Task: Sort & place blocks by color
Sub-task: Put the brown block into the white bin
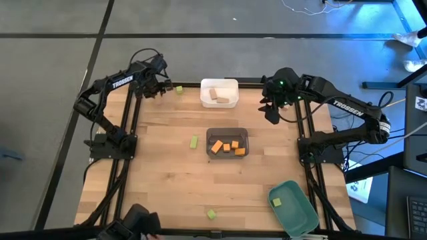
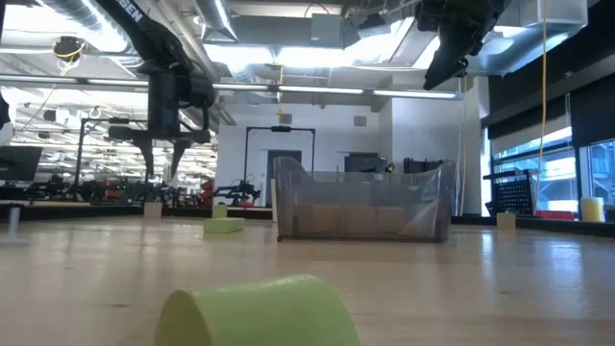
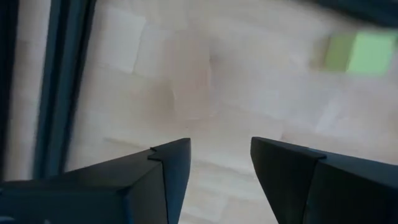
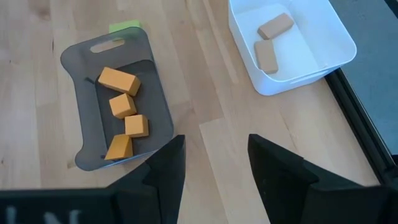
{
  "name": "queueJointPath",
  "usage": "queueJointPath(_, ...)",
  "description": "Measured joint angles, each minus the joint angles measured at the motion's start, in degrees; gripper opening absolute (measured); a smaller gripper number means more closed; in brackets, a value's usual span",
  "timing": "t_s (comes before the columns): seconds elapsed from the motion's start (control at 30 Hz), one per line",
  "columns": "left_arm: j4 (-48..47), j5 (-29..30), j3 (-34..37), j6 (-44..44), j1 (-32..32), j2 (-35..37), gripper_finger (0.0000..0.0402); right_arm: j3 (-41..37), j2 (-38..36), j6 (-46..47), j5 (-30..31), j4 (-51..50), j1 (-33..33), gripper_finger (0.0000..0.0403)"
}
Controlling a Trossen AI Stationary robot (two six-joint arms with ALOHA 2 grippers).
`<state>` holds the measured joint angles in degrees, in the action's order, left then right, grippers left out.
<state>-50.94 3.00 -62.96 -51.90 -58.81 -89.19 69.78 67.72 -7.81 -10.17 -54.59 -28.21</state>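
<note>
Orange blocks [image 1: 227, 147] lay in the grey bin [image 1: 227, 133], tan blocks [image 1: 218, 95] in the white bin [image 1: 219, 83]; green blocks [image 1: 194, 142] were scattered on the tabletop [image 1: 167, 180]. Left gripper [image 1: 159, 87] and right gripper [image 1: 272, 112] hovered with jaws parted, empty.

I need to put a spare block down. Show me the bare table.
Free: the wood between the grey bin and the green bin, and the left side below the green block. Crowded: the far edge around the white bin, with both arms nearby.

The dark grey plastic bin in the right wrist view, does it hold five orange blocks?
No, the dark grey plastic bin holds four orange blocks, lying in a row.
</note>
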Motion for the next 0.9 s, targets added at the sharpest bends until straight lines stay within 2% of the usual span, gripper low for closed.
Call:
queueJointPath(0.2, 2.2, 2.5, 0.0, -6.1, 0.2, -0.1, 0.0195, 0.0, 0.0, 0.0, 0.0, 0.0, 0.0, 0.0174)
queueJointPath(0.3, 2.6, 4.7, 0.0, -7.2, 0.7, -2.1, 0.0219, 0.0, 0.0, 0.0, 0.0, 0.0, 0.0, 0.0174)
queueJointPath(0.43, 4.5, 4.8, 0.0, -9.0, 0.3, -4.7, 0.0245, 0.0, 0.0, 0.0, 0.0, 0.0, 0.0, 0.0174)
queueJointPath(0.9, 5.2, 4.7, 0.0, -9.5, -2.0, -10.0, 0.0248, 0.0, 0.0, 0.0, 0.0, 0.0, 0.0, 0.0174)
